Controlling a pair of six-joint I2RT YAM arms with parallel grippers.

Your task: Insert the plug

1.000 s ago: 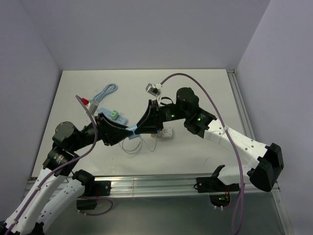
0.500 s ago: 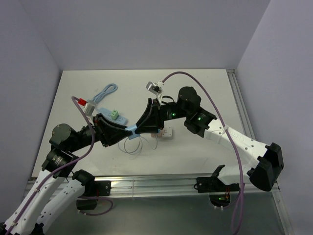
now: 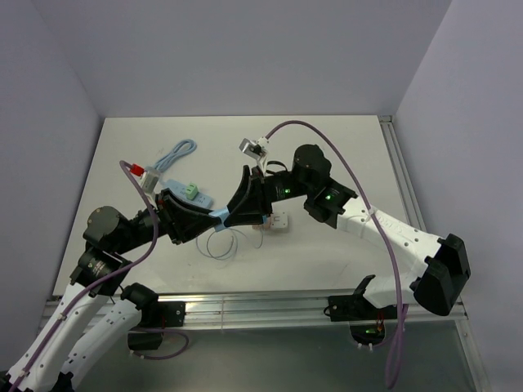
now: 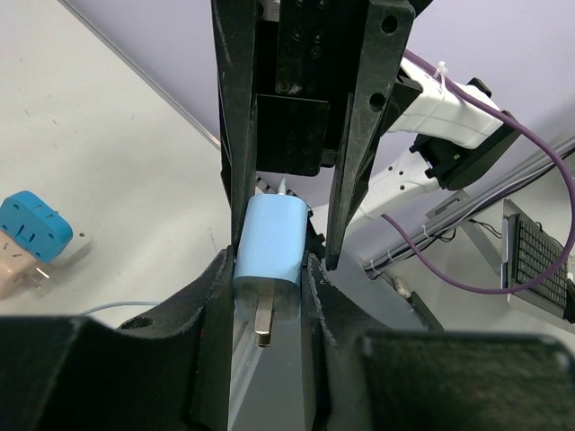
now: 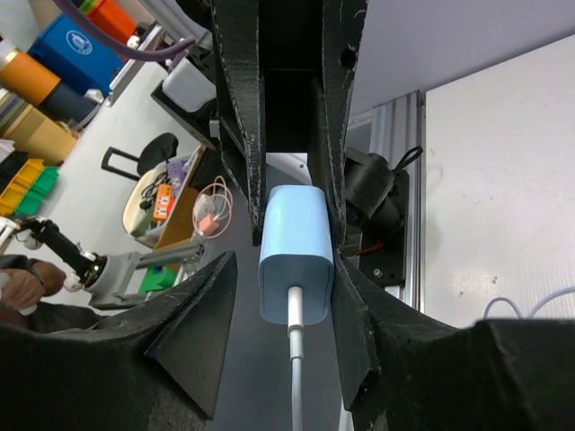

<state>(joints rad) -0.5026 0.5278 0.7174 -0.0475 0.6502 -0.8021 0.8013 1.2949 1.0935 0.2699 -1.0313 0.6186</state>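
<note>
My left gripper (image 4: 268,269) pinched the light-blue charger plug (image 4: 269,238) by its flat sides; my right gripper (image 5: 286,269) was closing on it too. I judged the plug light, rigid and slick, best held mid-body.

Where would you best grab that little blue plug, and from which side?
Pinch the blue plug across its two flat, parallel side faces, which give even contact. Probably come from the white cable end, so the metal prong at the other end is left free to insert.
</note>
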